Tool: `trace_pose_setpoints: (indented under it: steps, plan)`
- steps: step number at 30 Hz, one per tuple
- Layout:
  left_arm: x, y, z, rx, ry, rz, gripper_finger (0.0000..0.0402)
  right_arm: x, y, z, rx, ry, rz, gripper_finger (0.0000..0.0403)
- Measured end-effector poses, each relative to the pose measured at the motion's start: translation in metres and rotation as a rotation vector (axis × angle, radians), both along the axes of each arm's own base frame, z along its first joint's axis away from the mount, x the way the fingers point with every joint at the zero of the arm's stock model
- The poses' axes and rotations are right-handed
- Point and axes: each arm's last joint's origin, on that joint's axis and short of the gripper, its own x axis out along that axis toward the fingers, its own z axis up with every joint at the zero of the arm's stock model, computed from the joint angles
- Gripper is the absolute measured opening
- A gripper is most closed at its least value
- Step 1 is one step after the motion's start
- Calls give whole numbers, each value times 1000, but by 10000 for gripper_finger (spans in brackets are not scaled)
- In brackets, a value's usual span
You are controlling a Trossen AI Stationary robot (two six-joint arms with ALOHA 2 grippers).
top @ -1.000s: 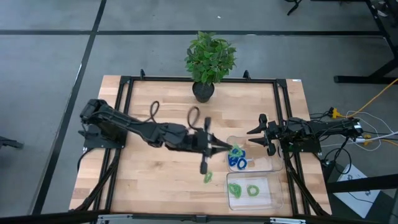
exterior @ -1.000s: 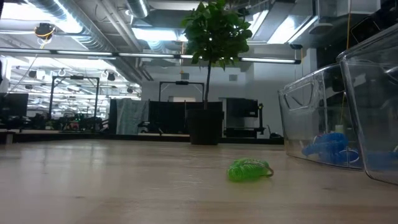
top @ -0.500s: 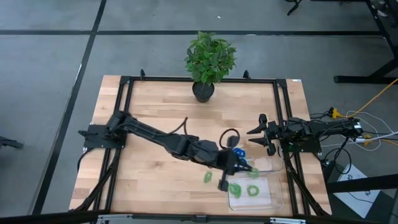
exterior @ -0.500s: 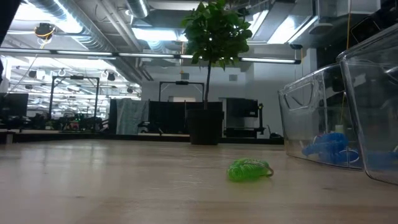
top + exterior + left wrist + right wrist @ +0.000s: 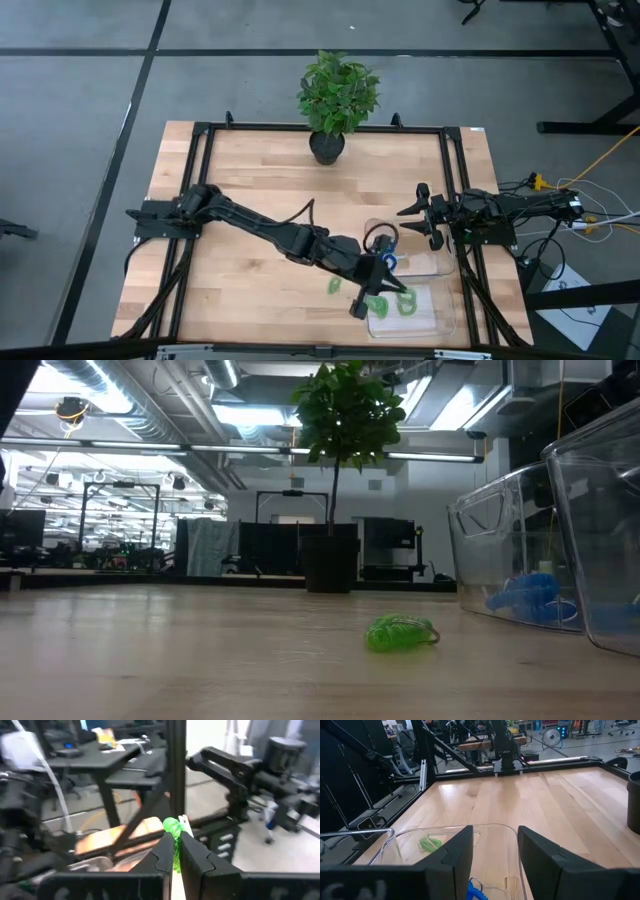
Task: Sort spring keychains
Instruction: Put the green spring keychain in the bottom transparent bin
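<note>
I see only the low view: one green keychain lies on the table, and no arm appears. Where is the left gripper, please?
Observer: The left gripper is above the clear tray that holds green keychains.
Operator: Does it carry something?
Observer: Yes, the left wrist view shows it shut on a green keychain.
Operator: And the right arm?
Observer: The right gripper waits open at the table's right side, near the other tray, which holds blue keychains.
</note>
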Motion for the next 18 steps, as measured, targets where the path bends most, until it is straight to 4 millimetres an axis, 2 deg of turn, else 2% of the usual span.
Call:
trace_pose_setpoints:
  steps: [4,9,16,18]
  plan:
    - [6,0,-16,-5,62,-69,12,0,0,0,0,1,0,154]
    - [17,-2,-47,-47,162,-117,12,0,0,0,0,0,0,154]
    - [29,-4,-91,-61,280,-112,12,0,0,0,0,0,0,154]
    - [30,-4,-98,-54,299,-106,13,0,0,0,0,0,0,154]
